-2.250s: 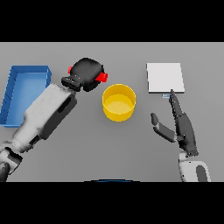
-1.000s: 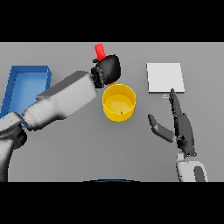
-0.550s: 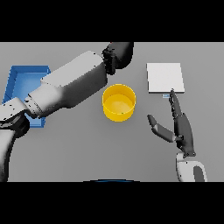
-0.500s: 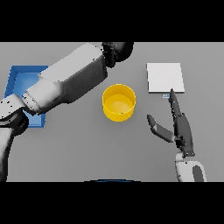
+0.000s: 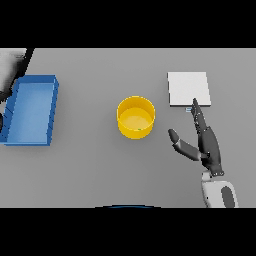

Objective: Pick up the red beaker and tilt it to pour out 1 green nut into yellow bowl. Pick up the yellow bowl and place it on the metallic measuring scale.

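Observation:
The yellow bowl [image 5: 136, 117] stands upright in the middle of the table. The metallic measuring scale [image 5: 188, 89], a flat pale square, lies to its right and further back. My right hand [image 5: 206, 143] hovers open above the table right of the bowl, its fingers straight and pointing at the scale's near edge. My left arm is a blur at the far upper left, behind the blue tray; only a dark smear of the left hand [image 5: 27, 54] shows. The red beaker is nowhere in view.
A blue tray [image 5: 50, 111] with raised walls lies at the left edge of the table.
My left arm, which held the red beaker over the bowl, has swung away fast to the far upper left. The beaker has dropped out of sight. The right hand has stayed put.

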`<state>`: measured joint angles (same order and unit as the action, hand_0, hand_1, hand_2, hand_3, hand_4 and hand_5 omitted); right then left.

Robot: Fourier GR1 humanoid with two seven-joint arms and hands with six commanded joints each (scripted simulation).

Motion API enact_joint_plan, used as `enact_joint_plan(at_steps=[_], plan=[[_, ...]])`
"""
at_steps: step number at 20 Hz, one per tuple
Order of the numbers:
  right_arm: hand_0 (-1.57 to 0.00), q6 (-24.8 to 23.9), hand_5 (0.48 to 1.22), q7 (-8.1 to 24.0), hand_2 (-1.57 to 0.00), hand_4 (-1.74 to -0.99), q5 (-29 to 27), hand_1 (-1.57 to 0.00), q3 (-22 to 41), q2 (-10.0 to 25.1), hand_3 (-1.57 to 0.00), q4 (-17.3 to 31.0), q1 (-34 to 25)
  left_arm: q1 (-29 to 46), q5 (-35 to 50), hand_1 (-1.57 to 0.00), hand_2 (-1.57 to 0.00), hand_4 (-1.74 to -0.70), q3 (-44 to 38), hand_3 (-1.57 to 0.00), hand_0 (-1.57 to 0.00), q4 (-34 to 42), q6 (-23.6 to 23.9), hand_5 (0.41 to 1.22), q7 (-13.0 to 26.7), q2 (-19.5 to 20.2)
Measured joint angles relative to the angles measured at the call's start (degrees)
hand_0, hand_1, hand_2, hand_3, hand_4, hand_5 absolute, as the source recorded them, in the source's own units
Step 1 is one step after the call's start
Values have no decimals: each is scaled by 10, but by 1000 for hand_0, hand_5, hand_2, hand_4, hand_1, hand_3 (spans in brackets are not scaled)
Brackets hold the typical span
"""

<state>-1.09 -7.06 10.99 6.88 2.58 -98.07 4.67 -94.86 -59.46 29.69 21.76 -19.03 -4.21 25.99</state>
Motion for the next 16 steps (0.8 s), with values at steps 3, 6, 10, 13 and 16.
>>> enact_joint_plan(at_steps=[3,6,10,13,16], plan=[[1,-2,595,-1,1,-1118,3,1,1,1,1,6,-6,31,107,-1571,-1571,-1738,-118,-1538,-1571,-47,7,1221,12,51],[1,-4,614,0,1,-1132,17,1,6,4,1,14,-9,92,188,-1571,-1571,-1740,-198,-1554,-1571,-63,46,1221,43,82],[1,3,632,-8,1,-1134,20,1,11,10,1,15,-10,198,258,-1571,-1571,-1740,-256,-1564,-1571,-41,129,1221,117,93],[1,8,655,-10,1,-1133,12,1,9,11,1,19,-12,265,316,-1571,-1571,-1741,-304,-1567,-1571,-3,166,1221,181,91],[1,11,669,-10,1,-1131,8,1,9,11,1,19,-7,356,363,-1571,-1571,-1741,-327,-1569,-1571,77,181,1221,218,82]])
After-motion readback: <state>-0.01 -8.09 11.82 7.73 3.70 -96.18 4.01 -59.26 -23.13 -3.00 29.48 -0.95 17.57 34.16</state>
